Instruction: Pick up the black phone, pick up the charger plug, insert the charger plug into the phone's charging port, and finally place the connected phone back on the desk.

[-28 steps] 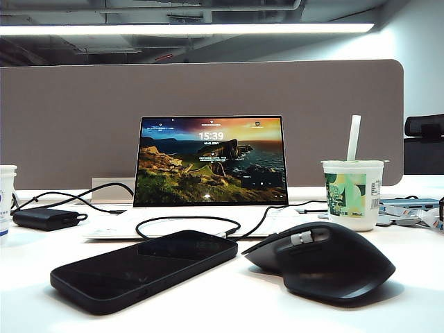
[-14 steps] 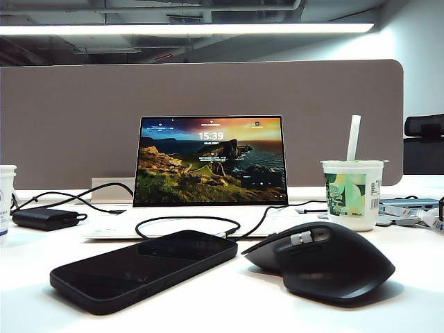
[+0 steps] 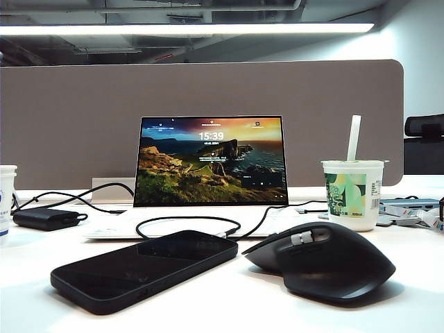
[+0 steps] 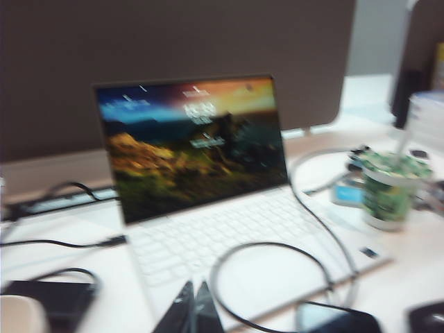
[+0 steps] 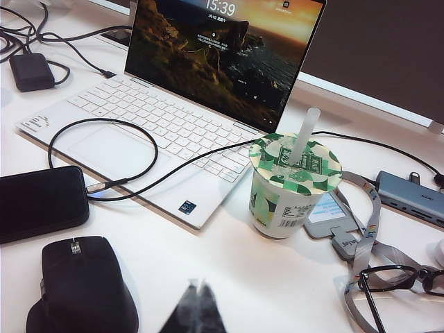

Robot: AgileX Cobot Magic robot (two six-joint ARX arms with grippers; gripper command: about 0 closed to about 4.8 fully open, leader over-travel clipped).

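Both hands (image 4: 193,309) (image 5: 196,305) shut above glossy black phone (image 3: 146,267).

the phone (image 3: 146,269) is a glossy black slab with rounded corners, lying flat, screen up and dark, on the white desk (image 3: 229,305), clear of both shut jaws. the plug (image 5: 97,186), a slim tip ending a thin black cable, sits in the port at its short end.

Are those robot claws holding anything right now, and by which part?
Nothing. The left gripper and right gripper hover above the desk, jaws shut and empty. The black phone lies flat, untouched.
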